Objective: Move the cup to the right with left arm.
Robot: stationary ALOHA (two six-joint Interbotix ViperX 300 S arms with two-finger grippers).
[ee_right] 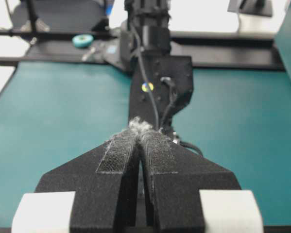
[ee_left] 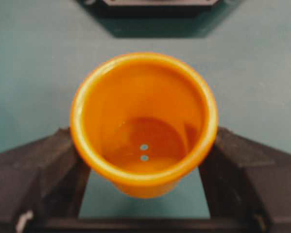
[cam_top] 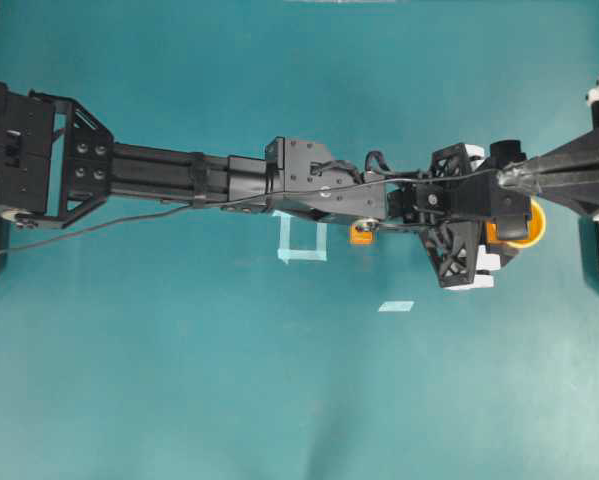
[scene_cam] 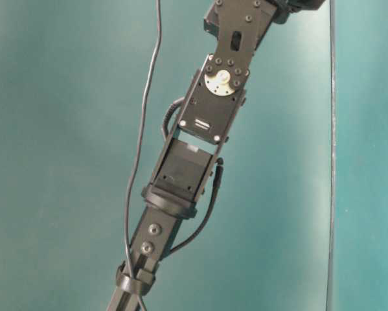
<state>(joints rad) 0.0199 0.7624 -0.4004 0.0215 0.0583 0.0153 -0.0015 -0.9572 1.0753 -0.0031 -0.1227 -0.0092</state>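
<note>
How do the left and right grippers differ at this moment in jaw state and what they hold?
The left gripper has its jaws spread, one finger on each side of the cup; the right gripper has its jaws pressed together on nothing. The left reaches far across the table; the right sits back at the table's right edge. Both are black with white parts.

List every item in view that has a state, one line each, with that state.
cup: upright, empty, between the left gripper's fingers.
left gripper: shut on the cup, fingers against its sides.
right gripper: shut, holding nothing.
orange cube: resting on the table, partly hidden under the left arm.
</note>
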